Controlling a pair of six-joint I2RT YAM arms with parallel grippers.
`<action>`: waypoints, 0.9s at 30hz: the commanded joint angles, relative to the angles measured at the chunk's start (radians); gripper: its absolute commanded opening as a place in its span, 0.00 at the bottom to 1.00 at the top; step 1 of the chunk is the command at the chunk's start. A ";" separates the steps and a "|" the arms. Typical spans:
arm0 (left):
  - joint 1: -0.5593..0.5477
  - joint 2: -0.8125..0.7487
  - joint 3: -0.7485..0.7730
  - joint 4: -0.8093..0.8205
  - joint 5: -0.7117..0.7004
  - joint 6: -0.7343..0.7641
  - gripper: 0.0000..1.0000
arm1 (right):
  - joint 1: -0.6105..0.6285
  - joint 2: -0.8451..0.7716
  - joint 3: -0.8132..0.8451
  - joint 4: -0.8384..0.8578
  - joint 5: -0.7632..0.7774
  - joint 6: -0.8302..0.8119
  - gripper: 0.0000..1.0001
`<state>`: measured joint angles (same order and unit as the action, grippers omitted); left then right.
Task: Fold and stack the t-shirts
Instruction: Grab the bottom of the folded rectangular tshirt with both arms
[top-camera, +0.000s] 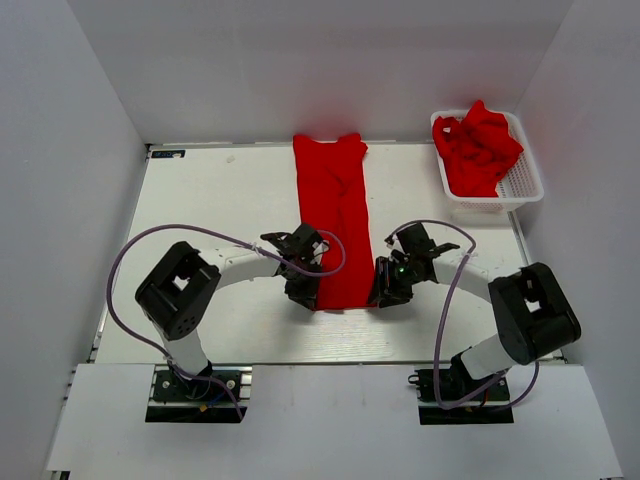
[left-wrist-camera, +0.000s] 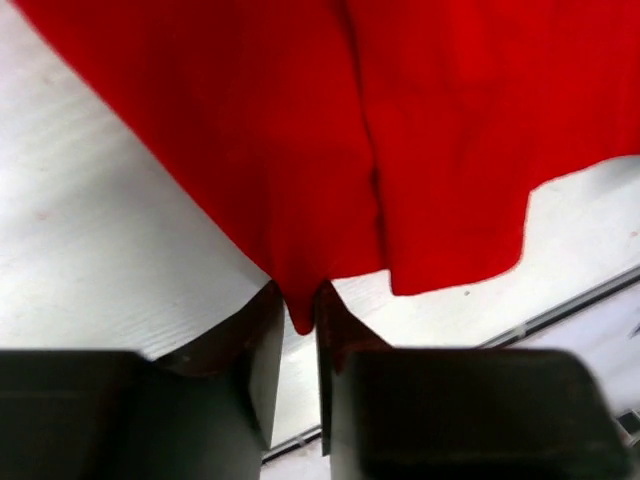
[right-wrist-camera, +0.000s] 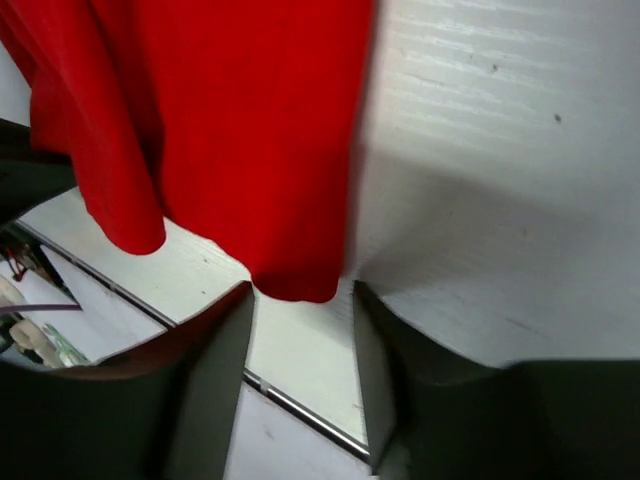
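A red t-shirt (top-camera: 338, 215) lies folded into a long narrow strip down the middle of the table, its near end by both grippers. My left gripper (top-camera: 305, 290) is at the strip's near left corner. In the left wrist view the jaws (left-wrist-camera: 297, 297) are closed on a small tip of the t-shirt (left-wrist-camera: 300, 200). My right gripper (top-camera: 385, 292) is at the near right corner. In the right wrist view its jaws (right-wrist-camera: 300, 292) stand apart, with the corner of the t-shirt (right-wrist-camera: 250, 130) between the fingertips, not pinched.
A white mesh basket (top-camera: 525, 185) at the back right holds crumpled red t-shirts (top-camera: 480, 148). The table's near edge, a metal strip (right-wrist-camera: 300, 405), lies nearer to me than both grippers. White walls stand around the table on three sides.
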<state>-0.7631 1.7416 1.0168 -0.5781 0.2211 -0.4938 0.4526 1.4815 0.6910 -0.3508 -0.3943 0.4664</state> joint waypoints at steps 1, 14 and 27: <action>-0.008 0.019 -0.021 0.006 0.007 0.023 0.27 | 0.003 0.043 -0.008 0.015 0.014 -0.011 0.46; -0.018 -0.160 -0.136 0.029 0.069 -0.058 0.00 | 0.015 -0.119 -0.113 0.006 -0.020 0.008 0.00; 0.001 -0.152 0.075 -0.160 0.005 -0.048 0.00 | 0.038 -0.138 0.011 -0.020 -0.025 -0.026 0.00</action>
<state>-0.7761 1.6085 0.9947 -0.6769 0.2672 -0.5468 0.4889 1.3430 0.6109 -0.3611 -0.4213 0.4656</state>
